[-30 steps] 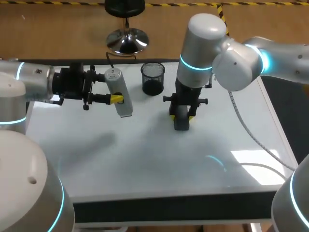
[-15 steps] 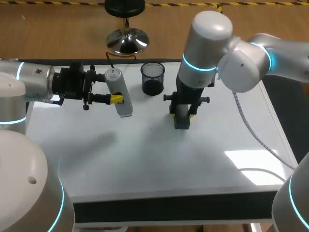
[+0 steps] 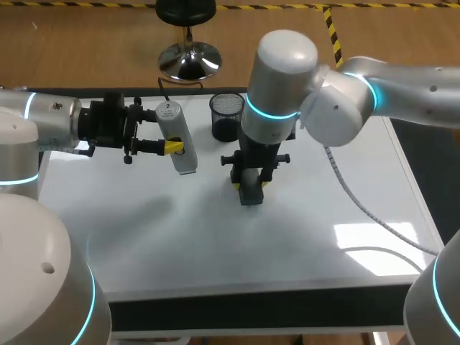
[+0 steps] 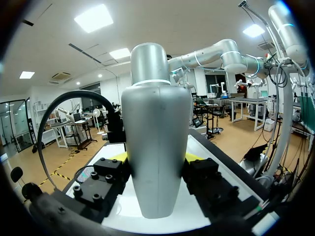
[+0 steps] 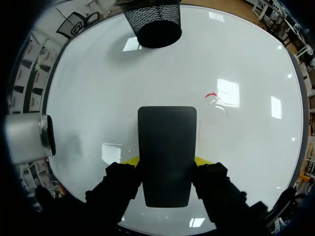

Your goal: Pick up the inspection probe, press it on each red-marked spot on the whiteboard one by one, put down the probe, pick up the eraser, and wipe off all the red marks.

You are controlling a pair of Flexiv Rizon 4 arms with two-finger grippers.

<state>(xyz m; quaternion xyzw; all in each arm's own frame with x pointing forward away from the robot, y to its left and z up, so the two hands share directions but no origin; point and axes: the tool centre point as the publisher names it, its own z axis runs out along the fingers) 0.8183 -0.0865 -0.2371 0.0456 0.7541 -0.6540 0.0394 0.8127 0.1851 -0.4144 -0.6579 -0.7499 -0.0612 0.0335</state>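
Pinching probe [image 3: 172, 126] in left gripper [image 3: 176, 148], upper left of frame, over the whiteboard [image 3: 215, 237]. Clamping eraser [image 3: 250, 194] from both sides in right gripper [image 3: 249, 188] at frame centre, low at the board; contact unclear. From right wrist: one red mark [image 5: 211, 96] ahead of eraser, off to one side, apart from it. Mesh cup [image 3: 228, 115] further ahead, upper centre in head view.

Robotics lab, left robot arm [image 3: 49, 126], right robot arm [image 3: 338, 108], whiteboard [image 3: 215, 248] worktop.
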